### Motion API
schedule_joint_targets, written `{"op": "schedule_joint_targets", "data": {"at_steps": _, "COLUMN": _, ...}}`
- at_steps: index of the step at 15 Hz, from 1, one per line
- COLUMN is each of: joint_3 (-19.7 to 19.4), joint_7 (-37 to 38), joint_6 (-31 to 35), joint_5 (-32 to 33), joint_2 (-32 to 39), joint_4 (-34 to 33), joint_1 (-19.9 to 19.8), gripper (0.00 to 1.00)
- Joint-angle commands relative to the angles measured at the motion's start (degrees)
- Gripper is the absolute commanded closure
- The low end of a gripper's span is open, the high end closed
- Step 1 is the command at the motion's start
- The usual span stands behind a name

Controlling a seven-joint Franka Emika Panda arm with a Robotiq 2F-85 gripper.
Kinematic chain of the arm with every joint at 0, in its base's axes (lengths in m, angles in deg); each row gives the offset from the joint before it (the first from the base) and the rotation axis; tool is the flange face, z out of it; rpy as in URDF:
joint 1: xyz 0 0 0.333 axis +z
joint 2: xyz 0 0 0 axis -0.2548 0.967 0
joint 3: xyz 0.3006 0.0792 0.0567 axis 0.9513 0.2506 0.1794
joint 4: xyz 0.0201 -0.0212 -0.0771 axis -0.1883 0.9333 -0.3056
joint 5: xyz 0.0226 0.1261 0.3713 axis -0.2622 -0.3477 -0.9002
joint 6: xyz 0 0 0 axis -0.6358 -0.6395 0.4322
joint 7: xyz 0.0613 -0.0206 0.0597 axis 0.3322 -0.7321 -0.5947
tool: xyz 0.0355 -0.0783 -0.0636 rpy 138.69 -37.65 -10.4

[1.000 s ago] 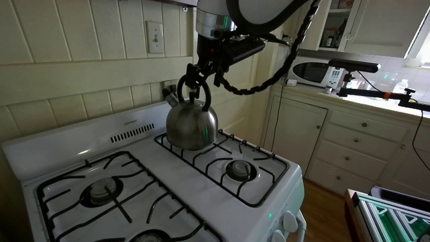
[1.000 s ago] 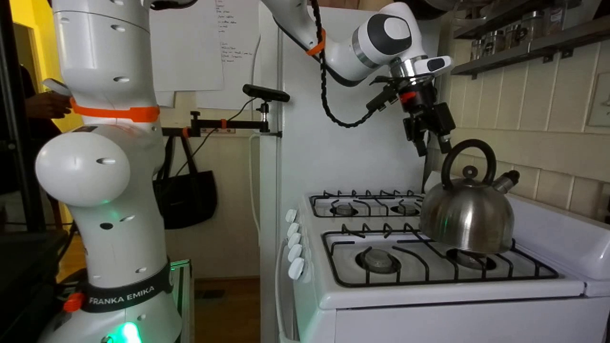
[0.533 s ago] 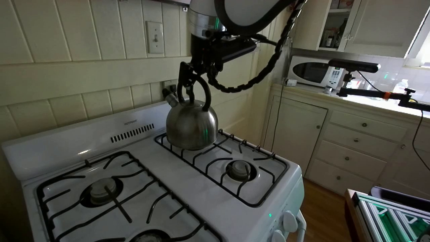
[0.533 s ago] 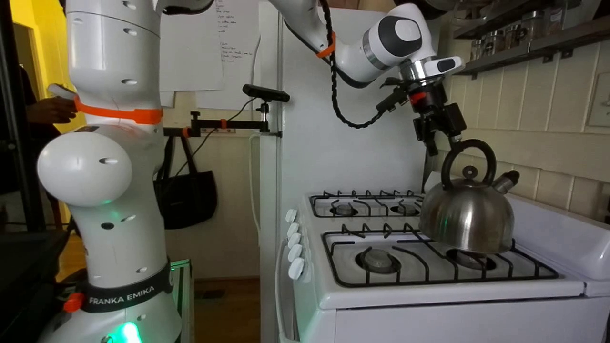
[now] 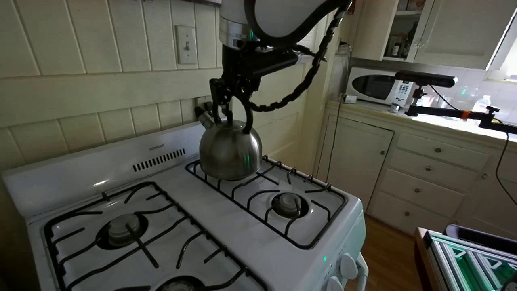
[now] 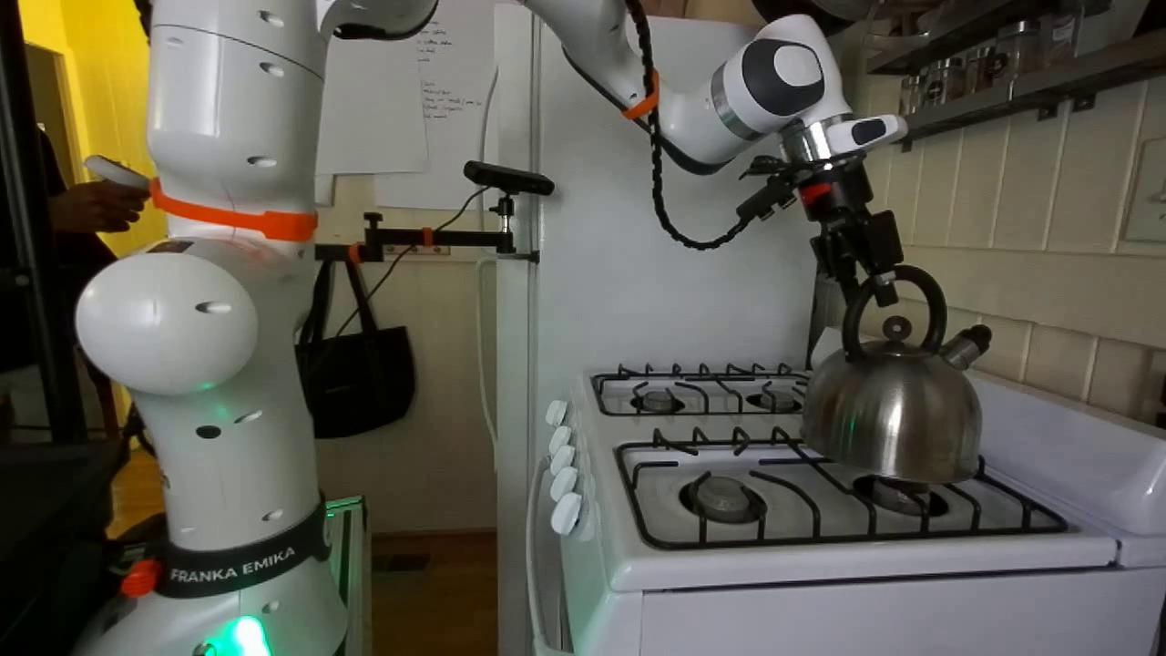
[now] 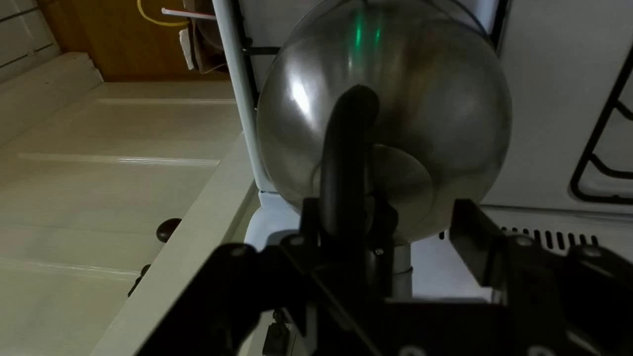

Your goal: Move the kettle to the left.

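In exterior view: kettle [image 5: 230, 151] on grate [image 5: 305, 247] at back of gas stove [image 5: 242, 232], near paneled wall [image 5: 121, 93]; microwave [image 5: 377, 88] on counter [image 5: 371, 110].
In exterior view: black tote [image 6: 360, 383] hangs, jars [image 6: 946, 80] line shelf [image 6: 1002, 103].
Wrist view: your gripper [image 7: 386, 207] spread, handle [image 7: 343, 168] between fingers [image 7: 472, 237].

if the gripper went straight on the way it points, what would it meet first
Most likely the black handle of the kettle: its arch stands at the mouth of the open gripper in the wrist view. Depth is unclear; they may already touch.
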State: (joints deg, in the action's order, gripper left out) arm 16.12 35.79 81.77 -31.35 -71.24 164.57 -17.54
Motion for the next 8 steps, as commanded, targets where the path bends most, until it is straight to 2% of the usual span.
{"op": "schedule_joint_targets", "data": {"at_steps": 1, "joint_3": -1.58, "joint_7": 2.37, "joint_6": 0.85, "joint_5": 1.24, "joint_2": 1.39, "joint_4": -1.67, "joint_1": 1.49, "gripper": 0.63}}
{"op": "schedule_joint_targets", "data": {"at_steps": 6, "joint_3": -2.39, "joint_7": 2.77, "joint_6": 0.72, "joint_5": 1.59, "joint_2": 1.48, "joint_4": -2.29, "joint_1": 1.79, "gripper": 1.00}}
{"op": "schedule_joint_targets", "data": {"at_steps": 8, "joint_3": -2.43, "joint_7": 2.92, "joint_6": 0.68, "joint_5": 1.62, "joint_2": 1.76, "joint_4": -2.36, "joint_1": 1.93, "gripper": 1.00}}
